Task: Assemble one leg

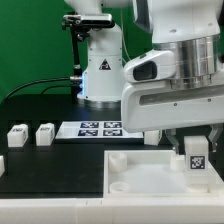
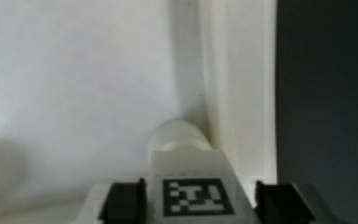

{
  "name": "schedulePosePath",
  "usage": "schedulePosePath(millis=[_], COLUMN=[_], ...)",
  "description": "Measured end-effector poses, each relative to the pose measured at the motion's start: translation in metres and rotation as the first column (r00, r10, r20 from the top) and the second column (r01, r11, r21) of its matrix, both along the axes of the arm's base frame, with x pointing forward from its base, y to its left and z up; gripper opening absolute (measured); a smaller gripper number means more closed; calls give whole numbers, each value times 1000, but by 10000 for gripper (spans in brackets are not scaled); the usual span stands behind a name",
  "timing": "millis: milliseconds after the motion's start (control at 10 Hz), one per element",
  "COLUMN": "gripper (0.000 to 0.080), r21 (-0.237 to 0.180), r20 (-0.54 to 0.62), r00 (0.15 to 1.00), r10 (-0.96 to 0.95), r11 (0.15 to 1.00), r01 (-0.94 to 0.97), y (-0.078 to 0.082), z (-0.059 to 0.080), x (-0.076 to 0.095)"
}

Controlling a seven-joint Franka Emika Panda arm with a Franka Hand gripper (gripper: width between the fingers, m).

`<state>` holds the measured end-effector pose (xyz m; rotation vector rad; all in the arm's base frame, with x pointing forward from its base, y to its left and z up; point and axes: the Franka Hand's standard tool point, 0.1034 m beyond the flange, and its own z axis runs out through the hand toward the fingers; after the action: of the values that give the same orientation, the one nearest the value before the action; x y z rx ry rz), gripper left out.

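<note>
I see my end effector (image 1: 195,150) pinching the leg (image 1: 196,160) at the exterior view's lower right, over the panel (image 1: 135,172). One block (image 1: 17,135) and a second block (image 1: 45,133) sit on the bench (image 1: 60,178), left.

The arm housing (image 1: 170,90) blocks the exterior view's right end of the marker board (image 1: 92,127) and most of the gripper (image 1: 196,150), and the white panel (image 1: 135,168) runs off the bottom edge. Wrist view is pretty soft: the leg (image 2: 194,185) and the fingers (image 2: 115,203) either side of it get chopped by the frame edge, but its tag pattern is sharp enough to make out.
</note>
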<state>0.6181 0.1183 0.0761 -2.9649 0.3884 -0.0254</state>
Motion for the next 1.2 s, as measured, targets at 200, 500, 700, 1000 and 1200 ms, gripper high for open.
schedulePosePath(millis=[200, 500, 700, 1000, 1200], gripper=[295, 295, 295, 294, 471], r21=[6, 19, 7, 7, 15], r20=[-41, -117, -151, -151, -138], r00=[954, 756, 615, 613, 675], r10=[-299, -644, -774, -776, -725], r11=[954, 760, 621, 619, 680], r01=[299, 650, 784, 785, 733], y=[6, 11, 12, 13, 13], z=[0, -1, -1, -1, -1], x=[0, 5, 8, 8, 8])
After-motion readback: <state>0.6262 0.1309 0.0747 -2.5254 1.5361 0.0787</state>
